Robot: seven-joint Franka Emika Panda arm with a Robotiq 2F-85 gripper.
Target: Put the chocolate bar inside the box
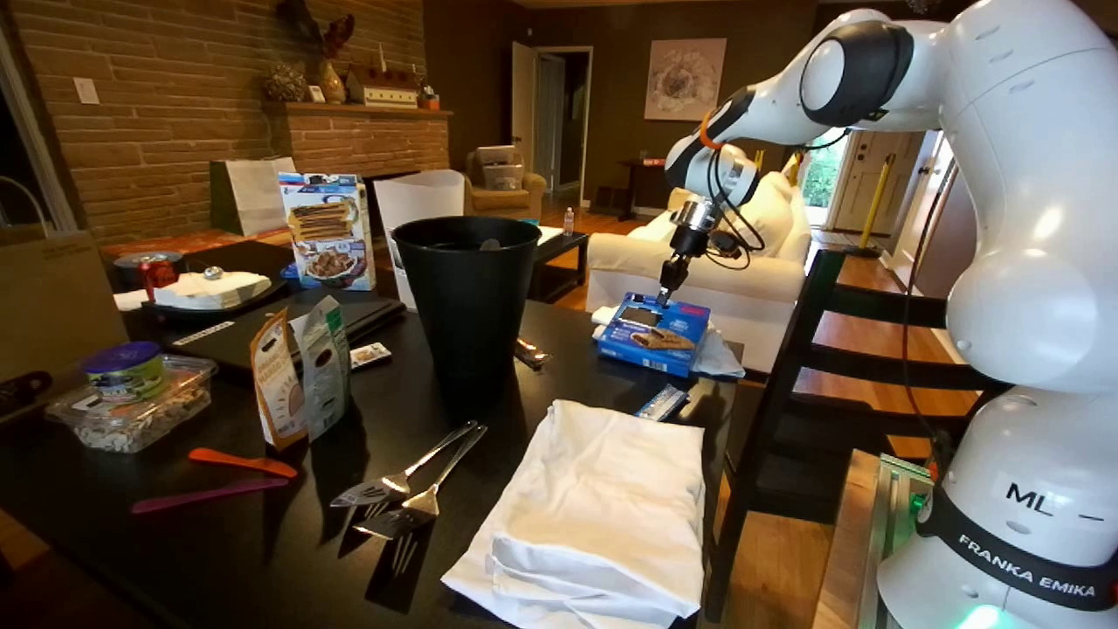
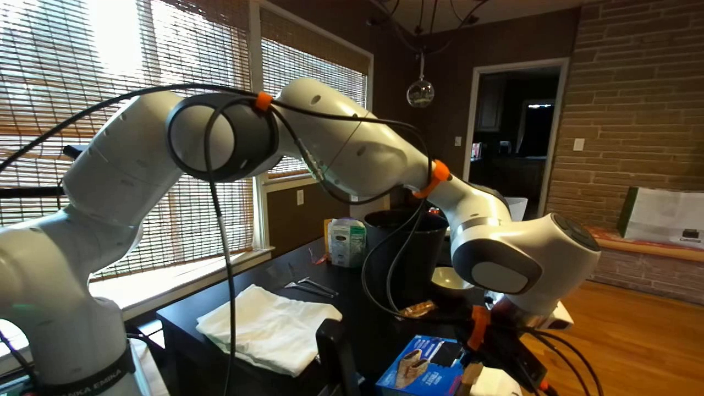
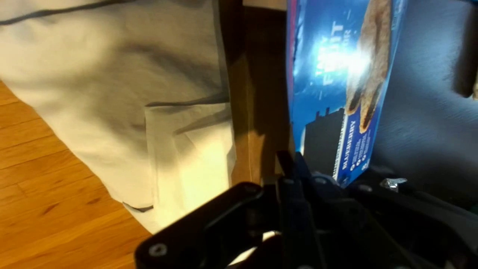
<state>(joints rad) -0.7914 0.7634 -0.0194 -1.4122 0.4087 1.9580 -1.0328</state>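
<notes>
Looks like box-opening, gripper (image 3: pixel 293 158) clenched at the blue box (image 1: pixel 655 336), maybe pinching its edge, so pry next, then grab whichever's chocolate, brown-wrapped bar (image 2: pixel 418 309) by the black bin (image 1: pixel 463 310) or blue-wrapped bar (image 1: pixel 663 404) near the box.

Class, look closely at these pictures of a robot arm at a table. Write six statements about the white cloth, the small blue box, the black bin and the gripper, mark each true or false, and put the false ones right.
1. A folded white cloth lies on the table. True.
2. The gripper is close to the small blue box. True.
3. The gripper is wide open. False: the gripper is shut.
4. The black bin is taller than the small blue box. True.
5. The small blue box is inside the black bin. False: it lies on the table, outside the black bin.
6. The black bin lies on its side. False: it stands upright.
</notes>
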